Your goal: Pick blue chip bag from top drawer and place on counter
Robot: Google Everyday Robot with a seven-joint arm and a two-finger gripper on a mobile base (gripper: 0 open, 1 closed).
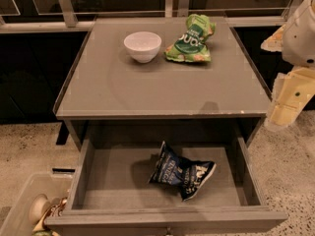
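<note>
The blue chip bag point(181, 171) lies crumpled on the flat bottom of the open top drawer point(113, 181), right of its middle. The drawer is pulled out below the counter point(162, 90). My gripper point(281, 113) hangs at the right edge of the view, beside the counter's front right corner and above the drawer's right wall. It is up and to the right of the bag, apart from it and holding nothing.
A white bowl point(142, 45) and a green snack bag point(191, 40) sit at the back of the counter. A clear bin point(22, 205) with small objects stands on the speckled floor at the lower left. Dark glass panels run behind the counter.
</note>
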